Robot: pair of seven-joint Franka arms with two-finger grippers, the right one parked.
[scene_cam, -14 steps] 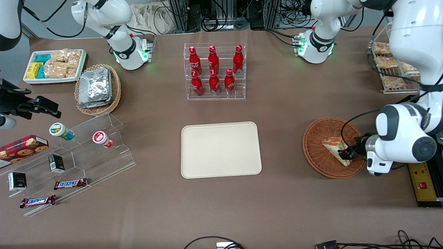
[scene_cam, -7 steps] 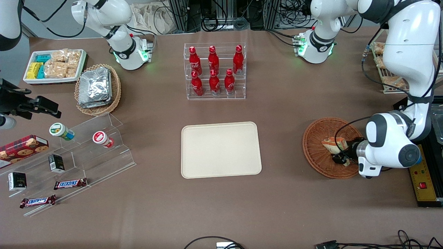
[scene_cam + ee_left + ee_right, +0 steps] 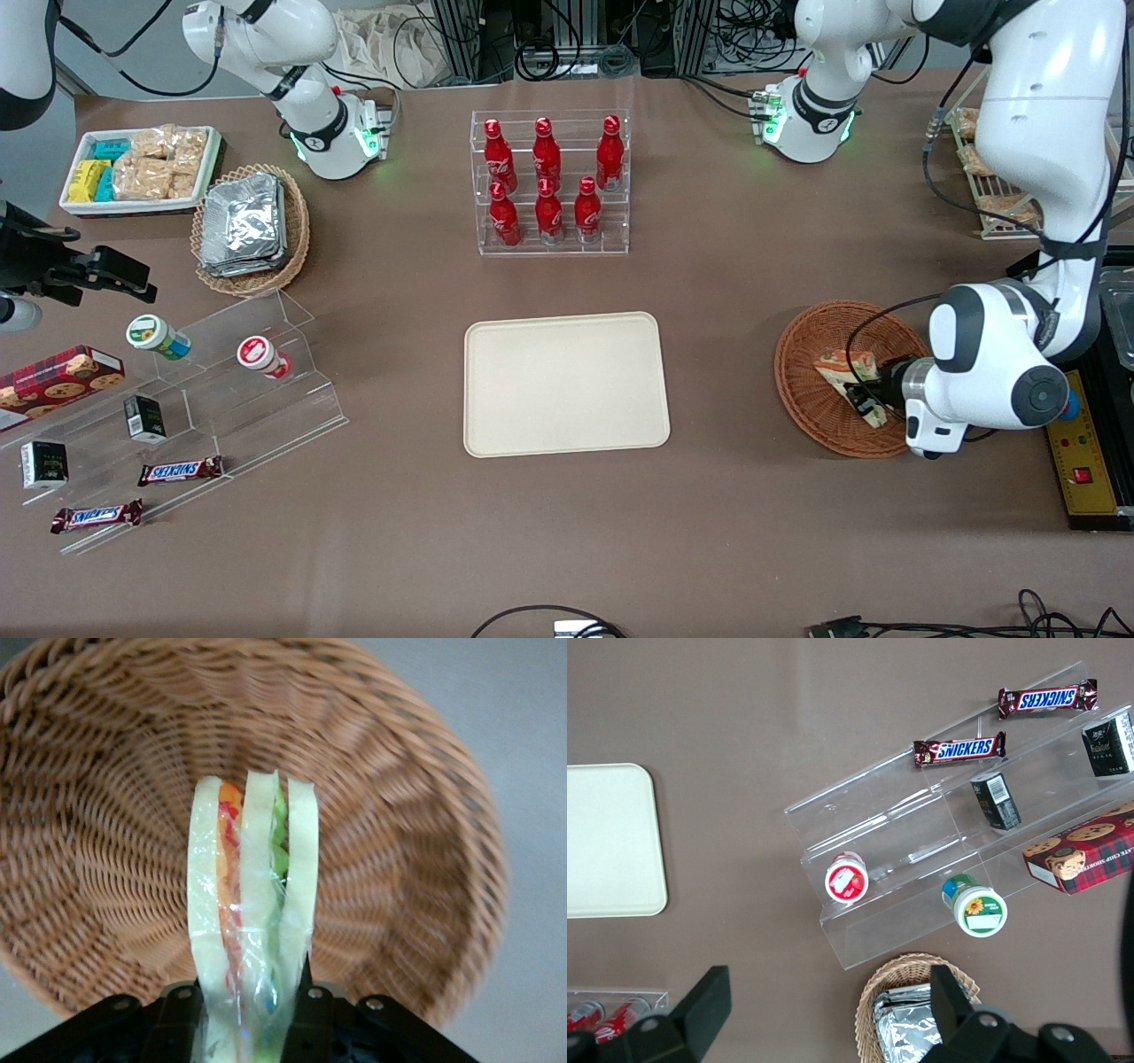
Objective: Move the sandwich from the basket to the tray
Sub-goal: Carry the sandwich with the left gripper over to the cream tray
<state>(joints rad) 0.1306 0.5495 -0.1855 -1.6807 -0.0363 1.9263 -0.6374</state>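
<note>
At the right of the frame, the end effector (image 3: 866, 396) is clenched on the wrapped sandwich (image 3: 849, 376) (3 bread slices edge-on in the wrist view (image 3: 252, 904)), over the reddish-brown wicker basket (image 3: 811, 399). The cream tray (image 3: 565, 383) sits mid-frame on the counter (image 3: 726, 292).

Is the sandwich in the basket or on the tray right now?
In the basket: the gripper is shut on the sandwich over the wicker; the tray holds nothing.
</note>
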